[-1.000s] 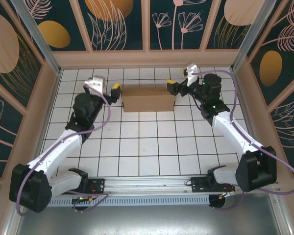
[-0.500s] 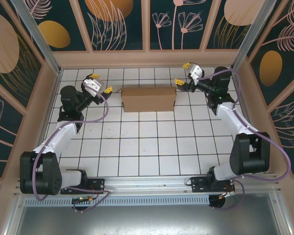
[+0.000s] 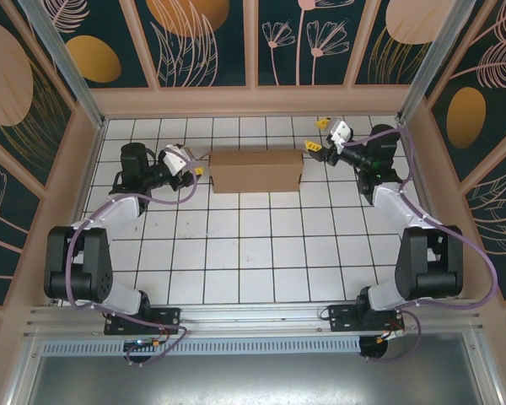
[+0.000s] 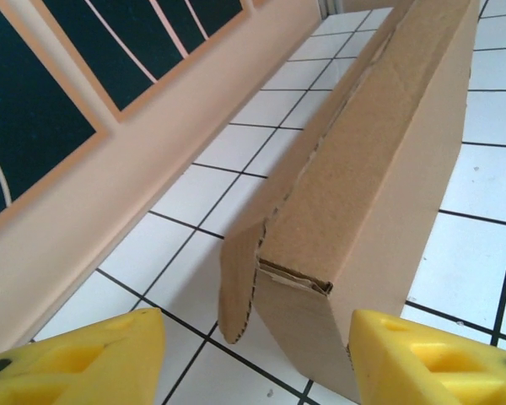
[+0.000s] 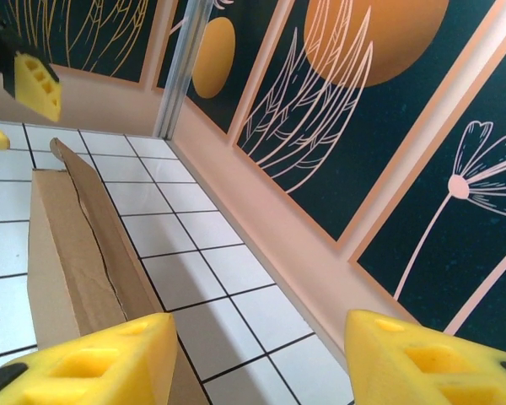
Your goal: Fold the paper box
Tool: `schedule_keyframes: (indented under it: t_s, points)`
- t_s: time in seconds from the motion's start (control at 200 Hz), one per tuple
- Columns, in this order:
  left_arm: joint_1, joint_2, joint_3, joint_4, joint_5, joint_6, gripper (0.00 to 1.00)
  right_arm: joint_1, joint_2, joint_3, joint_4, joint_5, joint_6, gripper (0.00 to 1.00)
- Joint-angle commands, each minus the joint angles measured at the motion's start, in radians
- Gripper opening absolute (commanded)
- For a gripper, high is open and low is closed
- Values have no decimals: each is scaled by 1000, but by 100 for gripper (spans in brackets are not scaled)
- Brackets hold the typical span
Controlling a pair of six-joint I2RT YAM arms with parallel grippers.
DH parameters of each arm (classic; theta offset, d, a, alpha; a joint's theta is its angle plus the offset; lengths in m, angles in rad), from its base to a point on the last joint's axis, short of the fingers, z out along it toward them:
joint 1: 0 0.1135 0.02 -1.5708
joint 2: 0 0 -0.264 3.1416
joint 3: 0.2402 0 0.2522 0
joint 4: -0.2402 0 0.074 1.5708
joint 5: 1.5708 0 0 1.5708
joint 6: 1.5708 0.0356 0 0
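Observation:
The paper box [image 3: 255, 171] is a closed brown cardboard block at the back middle of the tiled floor. My left gripper [image 3: 192, 169] points at its left end, just short of it, and stands open. In the left wrist view the box's end [image 4: 346, 245] lies between and beyond my yellow fingertips [image 4: 84, 359], with a small flap [image 4: 236, 278] sticking out on its left. My right gripper [image 3: 316, 135] is open by the box's right end. In the right wrist view the box [image 5: 72, 253] runs along the left, beside the left fingertip [image 5: 93, 363], with bare tile between the jaws.
The pink back wall [image 3: 253, 101] stands one tile row behind the box. Side walls [image 3: 80, 169] close in on both arms. White tiled floor [image 3: 253, 253] stretches in front of the box. The far left gripper [image 5: 35, 83] shows past the box in the right wrist view.
Both arms turned their grippers level at the box's two ends. Both pairs of jaws narrowed. The box has not moved.

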Motion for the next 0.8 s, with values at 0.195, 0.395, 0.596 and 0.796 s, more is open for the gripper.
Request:
schedule_keyframes:
  t_s: [0.195,0.395,0.596,0.796]
  points:
    - [-20,70,51,12,34,49,48,4,-16,-40,31,45,26,51]
    - [-41,86,58,58,7,34,42,16,-31,-52,-26,79,-5,50]
    - [-59,99,69,79,-44,31,36,18,-48,-62,-43,99,4,48]
    - [-59,93,83,69,-103,21,30,28,-58,-81,-32,131,60,47]
